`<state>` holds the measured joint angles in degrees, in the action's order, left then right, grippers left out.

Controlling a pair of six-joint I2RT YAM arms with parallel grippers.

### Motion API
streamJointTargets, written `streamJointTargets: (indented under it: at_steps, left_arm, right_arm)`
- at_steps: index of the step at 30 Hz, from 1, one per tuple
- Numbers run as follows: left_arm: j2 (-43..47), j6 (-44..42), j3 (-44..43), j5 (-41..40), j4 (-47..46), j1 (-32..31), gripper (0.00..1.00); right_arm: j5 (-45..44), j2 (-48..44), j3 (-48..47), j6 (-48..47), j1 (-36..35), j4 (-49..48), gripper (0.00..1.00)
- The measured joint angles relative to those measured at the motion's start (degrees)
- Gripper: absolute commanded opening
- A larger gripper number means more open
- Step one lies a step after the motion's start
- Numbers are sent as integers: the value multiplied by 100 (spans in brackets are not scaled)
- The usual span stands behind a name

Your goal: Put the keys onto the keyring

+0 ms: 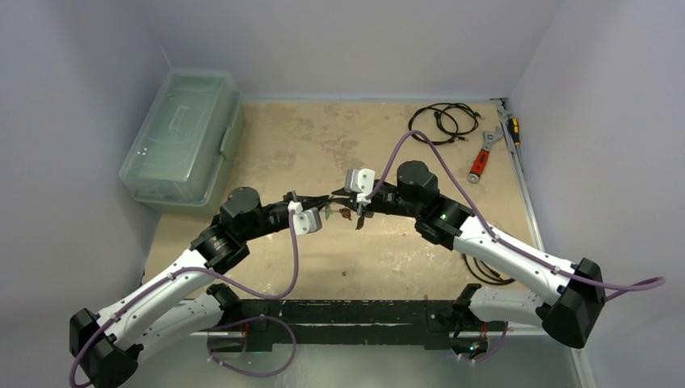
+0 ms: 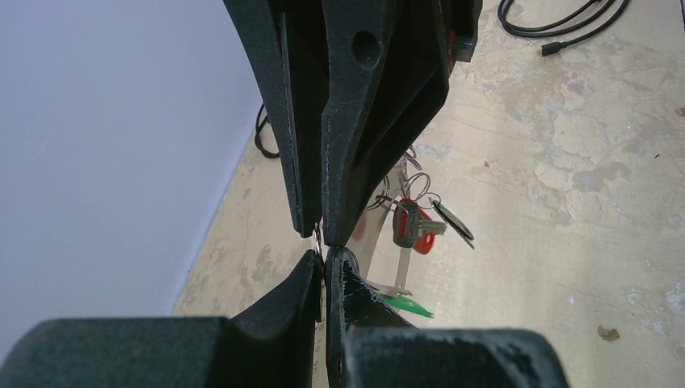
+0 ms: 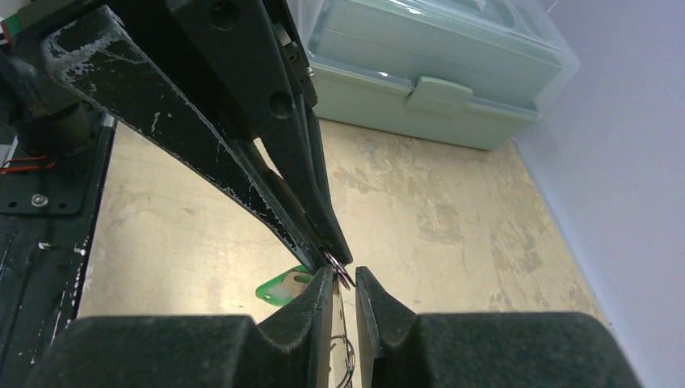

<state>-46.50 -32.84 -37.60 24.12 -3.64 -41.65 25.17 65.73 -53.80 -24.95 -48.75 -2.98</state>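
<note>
Two grippers met tip to tip over the middle of the bench [image 1: 323, 137], sharing one bunch of keys.

The left gripper [image 2: 324, 260] had its jaws pressed almost together on a thin silvery edge that looked like the keyring [image 2: 371, 234]. The right gripper [image 3: 345, 279] had its jaws a narrow slit apart, with one small dark split ring [image 3: 343, 273] at their tips. Just beside the fingertips hung the keys [image 2: 416, 226], three tags counted: one red tag [image 2: 420, 242], one black tag [image 2: 454, 222] and one green tag [image 2: 408, 305], the green lowest. Several more small wire rings sat above the red tag, too tangled to count. Well apart from the bunch lay one pale-green lidded box [image 1: 182, 133] at far left, and at far right two coils of black cable [image 1: 443, 121], one red-handled spanner [image 1: 482, 158] and one screwdriver [image 1: 513, 128].
</note>
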Motion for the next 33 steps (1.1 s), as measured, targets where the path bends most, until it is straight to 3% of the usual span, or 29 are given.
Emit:
streamJointTargets:
  at_steps: [6,11,17,20,23,29,33]
  left_arm:
    - [-28,-42,-15,37,70,2,0]
    - [-52,-83,-48,96,146,2,0]
    - [-70,-81,-55,101,339,39,0]
    - [-70,-76,-55,101,343,39,26]
    - [-59,-101,-55,96,238,33,43]
    - [251,-76,-55,-31,-74,33,55]
    - [468,-76,-55,-72,-236,33,57]
  right_arm:
    - [13,33,0,-2,0,0,18]
    - [72,52,0,-33,4,4,0]
    - [157,179,-31,-81,28,103,0]
    - [160,181,-50,-85,28,140,0]
    - [136,179,-52,-66,17,133,0]
    - [-240,85,-33,4,-13,2,0]
    - [-798,-28,11,87,-15,-258,0]
